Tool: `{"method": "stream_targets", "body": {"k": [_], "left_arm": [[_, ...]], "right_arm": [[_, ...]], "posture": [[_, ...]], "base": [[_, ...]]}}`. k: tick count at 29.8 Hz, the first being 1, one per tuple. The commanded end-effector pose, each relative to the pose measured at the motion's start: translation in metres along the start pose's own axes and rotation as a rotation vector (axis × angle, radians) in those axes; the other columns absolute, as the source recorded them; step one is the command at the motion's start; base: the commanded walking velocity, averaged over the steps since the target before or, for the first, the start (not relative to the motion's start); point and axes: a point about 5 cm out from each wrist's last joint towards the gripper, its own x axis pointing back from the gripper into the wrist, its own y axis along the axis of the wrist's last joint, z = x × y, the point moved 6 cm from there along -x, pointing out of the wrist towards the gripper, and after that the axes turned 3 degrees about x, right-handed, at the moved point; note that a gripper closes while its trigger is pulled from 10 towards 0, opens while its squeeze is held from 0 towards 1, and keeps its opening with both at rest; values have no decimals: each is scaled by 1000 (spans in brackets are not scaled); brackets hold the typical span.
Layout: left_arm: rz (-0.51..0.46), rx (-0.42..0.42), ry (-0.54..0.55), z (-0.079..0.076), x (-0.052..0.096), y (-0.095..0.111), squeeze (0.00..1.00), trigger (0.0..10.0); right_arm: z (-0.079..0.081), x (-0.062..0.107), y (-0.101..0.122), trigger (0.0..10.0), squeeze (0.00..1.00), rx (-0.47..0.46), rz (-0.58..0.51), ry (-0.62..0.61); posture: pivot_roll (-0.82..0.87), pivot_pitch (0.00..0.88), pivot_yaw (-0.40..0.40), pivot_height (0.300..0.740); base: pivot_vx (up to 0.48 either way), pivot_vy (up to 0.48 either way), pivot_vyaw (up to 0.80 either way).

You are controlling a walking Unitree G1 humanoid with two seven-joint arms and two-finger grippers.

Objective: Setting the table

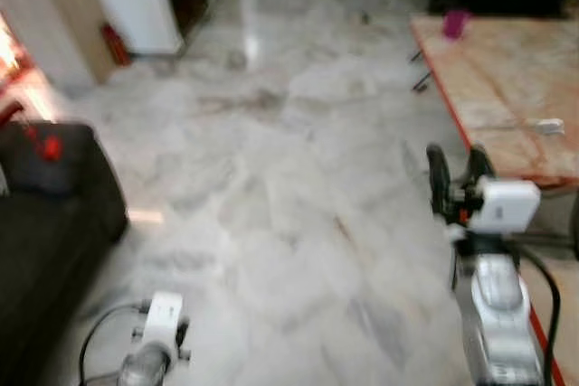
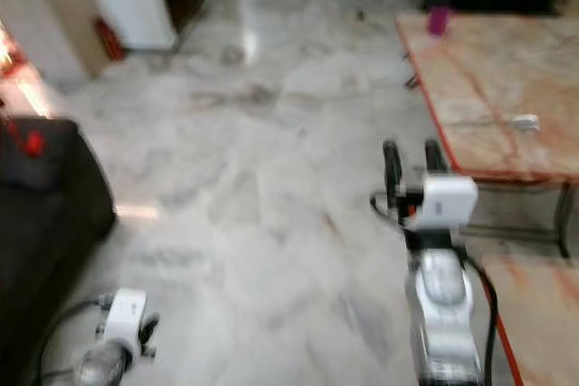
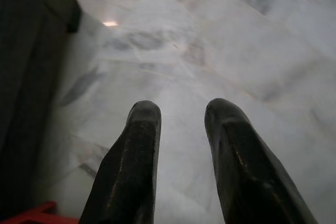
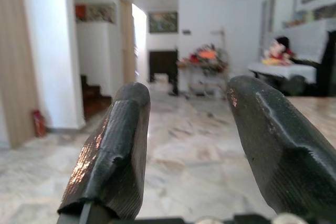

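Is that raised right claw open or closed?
Open: the right gripper shows floor between its two black fingers, holding nothing.

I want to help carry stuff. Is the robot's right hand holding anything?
No. The right gripper has its fingers apart with only floor showing between them.

I count two tables (image 1: pixel 507 88), with one pink cup (image 1: pixel 455 23) at the far edge of one. One white item (image 1: pixel 549 127) near its front edge, one dark sofa (image 1: pixel 45 223).

A small white object (image 2: pixel 526 121) lies on the wooden table (image 2: pixel 488 70); a pink cup (image 2: pixel 438 20) stands far.
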Motion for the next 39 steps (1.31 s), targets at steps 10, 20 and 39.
{"method": "stream_targets", "body": {"k": [10, 20, 39], "left_arm": [[19, -1, -7, -3, 1, -5, 0, 10000], [9, 0, -12, -7, 1, -4, 0, 10000], [15, 26, -5, -9, 1, -5, 0, 10000]], "right_arm": [[3, 4, -14, 10000, 0, -38, 55, 16], [21, 53, -115, 10000, 0, -64, 427, 66], [19, 172, -215, 10000, 0, -106, 1010, 12]], "posture": [[-28, 0, 49, 740], [-31, 0, 46, 740], [-30, 0, 12, 740]], "base": [[339, 0, 80], [340, 0, 0], [339, 0, 0]]}}
